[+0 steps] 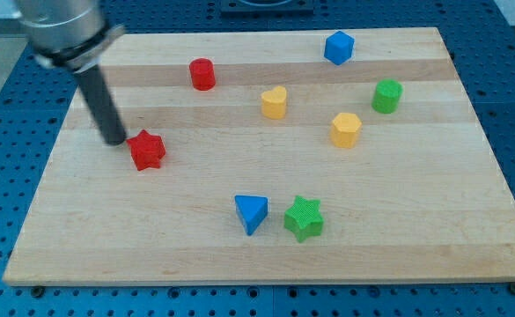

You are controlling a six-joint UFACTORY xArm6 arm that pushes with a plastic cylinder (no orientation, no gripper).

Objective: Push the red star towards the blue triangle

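The red star (147, 150) lies on the wooden board (415, 229) at the view's left. My tip (114, 140) sits just to the left of the star, almost touching its left side. The blue triangle (251, 213) lies lower and to the right of the star, near the view's bottom centre.
A green star (305, 218) sits right beside the blue triangle. A red cylinder (202, 74) is above the red star. A yellow heart (275, 102), a yellow hexagon block (346, 129), a green cylinder (386, 96) and a blue block (338, 47) lie at upper right.
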